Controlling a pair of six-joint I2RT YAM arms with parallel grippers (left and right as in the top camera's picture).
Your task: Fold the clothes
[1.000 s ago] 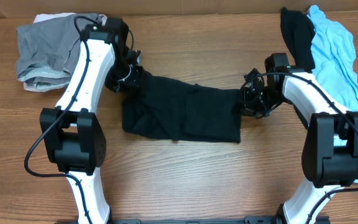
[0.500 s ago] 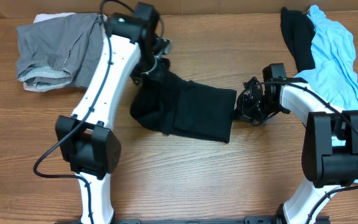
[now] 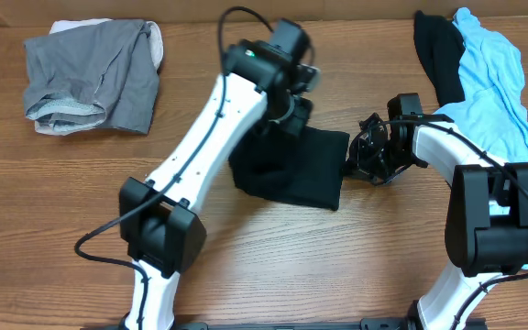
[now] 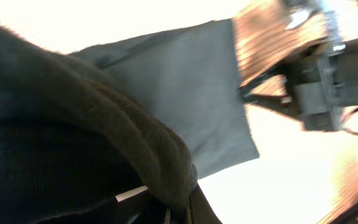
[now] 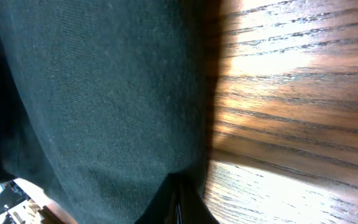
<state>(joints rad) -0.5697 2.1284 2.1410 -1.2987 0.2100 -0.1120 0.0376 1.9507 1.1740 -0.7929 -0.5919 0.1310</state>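
The black T-shirt [image 3: 287, 174] lies doubled over at the table's middle, about three quarters as wide as it was. My left gripper [image 3: 291, 115] hangs above its far right part, shut on a bunched fold of the shirt [image 4: 135, 149], which drapes over the jaws [image 4: 178, 214]. My right gripper [image 3: 357, 161] sits low at the shirt's right edge, shut on that edge. In the right wrist view the dark cloth [image 5: 104, 93] fills the left side and runs into the closed right gripper [image 5: 178, 208], with bare wood to the right.
A grey garment [image 3: 90, 78] lies crumpled at the back left. A light-blue garment [image 3: 495, 82] and a black one [image 3: 438, 50] are heaped at the back right beside my right arm. Bare wooden table [image 3: 53, 202] shows at the front.
My left arm has swung far to the right, carrying the shirt's left end over the rest, so the shirt now lies narrower. The right gripper has stayed almost still.
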